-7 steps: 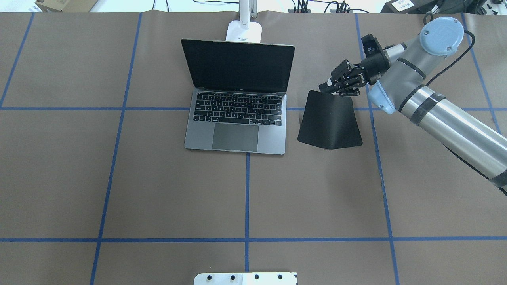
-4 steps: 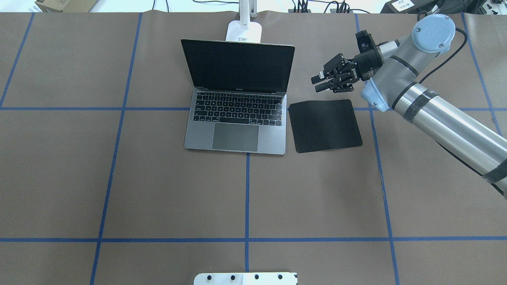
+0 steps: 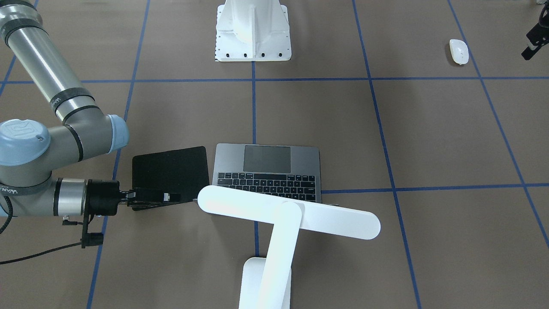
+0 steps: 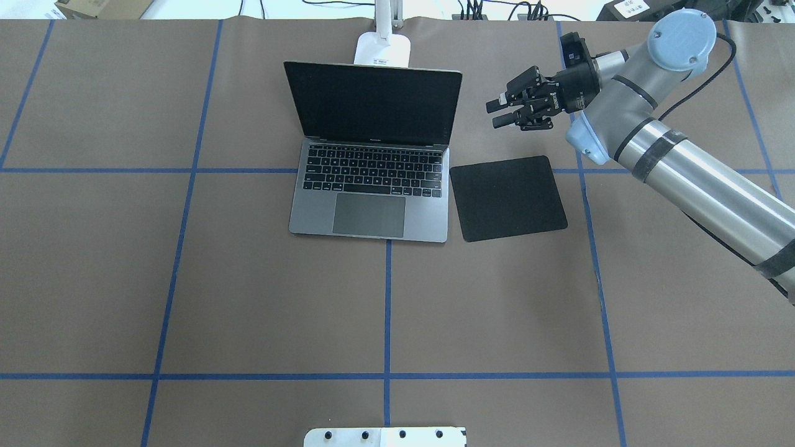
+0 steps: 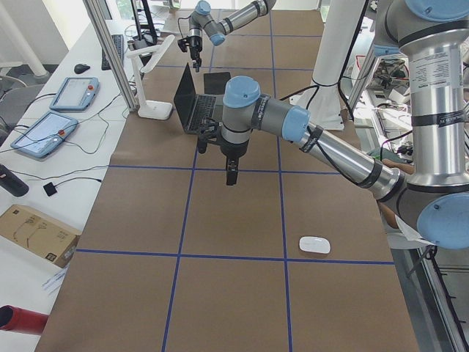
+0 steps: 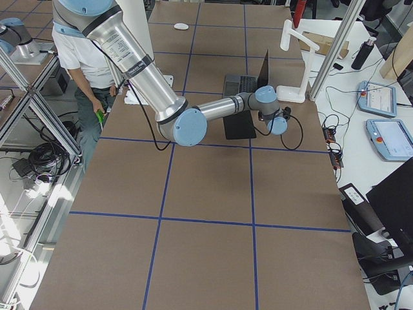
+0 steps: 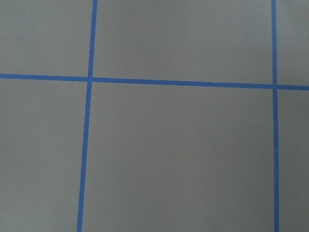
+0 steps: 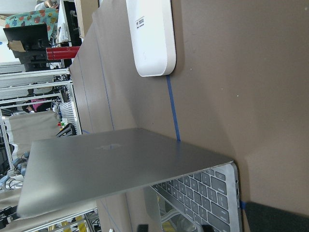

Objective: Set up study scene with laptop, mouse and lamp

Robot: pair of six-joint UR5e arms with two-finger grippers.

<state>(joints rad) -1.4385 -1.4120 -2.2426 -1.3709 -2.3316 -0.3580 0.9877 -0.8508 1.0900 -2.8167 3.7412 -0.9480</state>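
On the matte brown desk (image 4: 248, 298) the smooth white oval mouse (image 3: 459, 51) lies nearest the robot, apart from the left gripper (image 5: 230, 177), whose fingers are spread wide. Farther out, the open grey metal laptop (image 4: 372, 186) sits just beside a thin black pad (image 4: 508, 197), past whose far edge the right gripper (image 4: 500, 113) hovers, fingers partly open and empty, well apart from the mouse. Farthest, the white lamp (image 3: 291, 214) stands behind the screen, its flat round-ended bar hiding the lid in the front-facing view.
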